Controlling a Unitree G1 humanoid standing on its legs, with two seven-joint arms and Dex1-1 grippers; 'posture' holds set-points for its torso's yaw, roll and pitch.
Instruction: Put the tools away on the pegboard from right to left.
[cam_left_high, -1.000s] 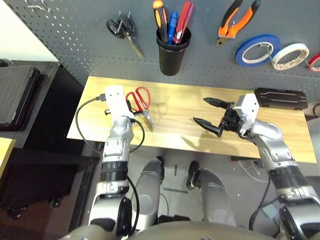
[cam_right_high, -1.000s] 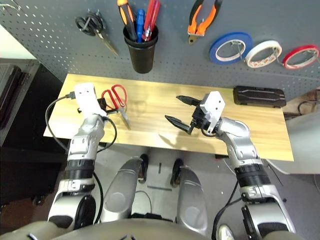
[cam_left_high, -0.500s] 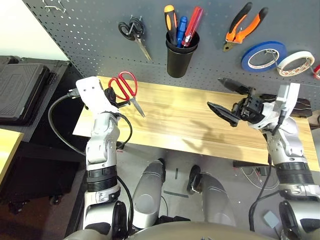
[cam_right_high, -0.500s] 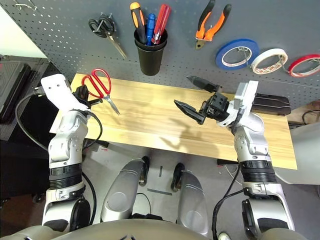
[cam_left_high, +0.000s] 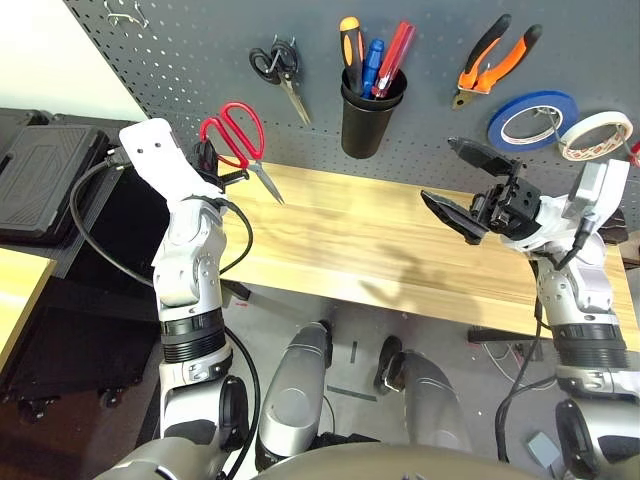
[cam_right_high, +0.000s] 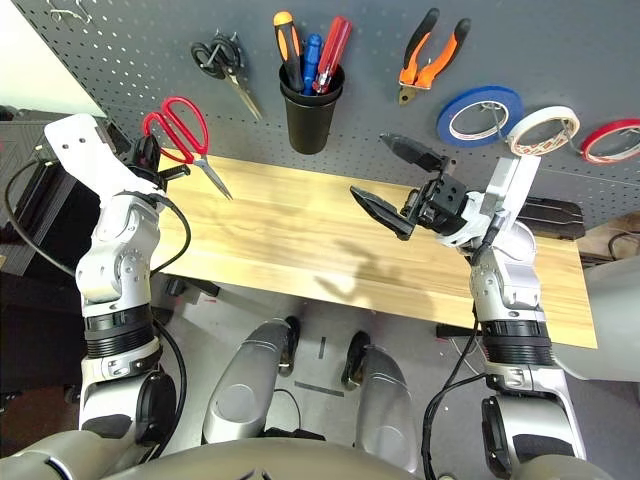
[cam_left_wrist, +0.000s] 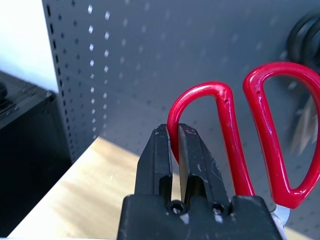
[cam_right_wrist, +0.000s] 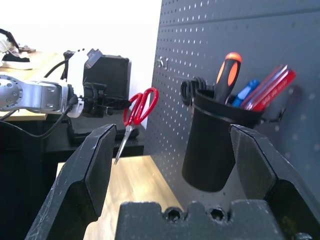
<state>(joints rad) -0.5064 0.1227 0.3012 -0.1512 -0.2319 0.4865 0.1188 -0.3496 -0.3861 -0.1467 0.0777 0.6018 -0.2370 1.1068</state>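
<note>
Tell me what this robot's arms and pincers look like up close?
Both arms are jointed silver metal with black ribbed bands at the joints. Each wrist carries a flat white box; a black cable loops from the left one. The left pincer has two slim, flat black fingers. The right pincer has two broad, tapered black fingers on a black base with small screws.

Even, bright light fell across the head views, leaving soft shadows on the wooden bench (cam_left_high: 370, 240). The left wrist view blurred the black-handled scissors (cam_left_wrist: 305, 35) at upper right. White overexposure washed the right wrist view's upper left.
</note>
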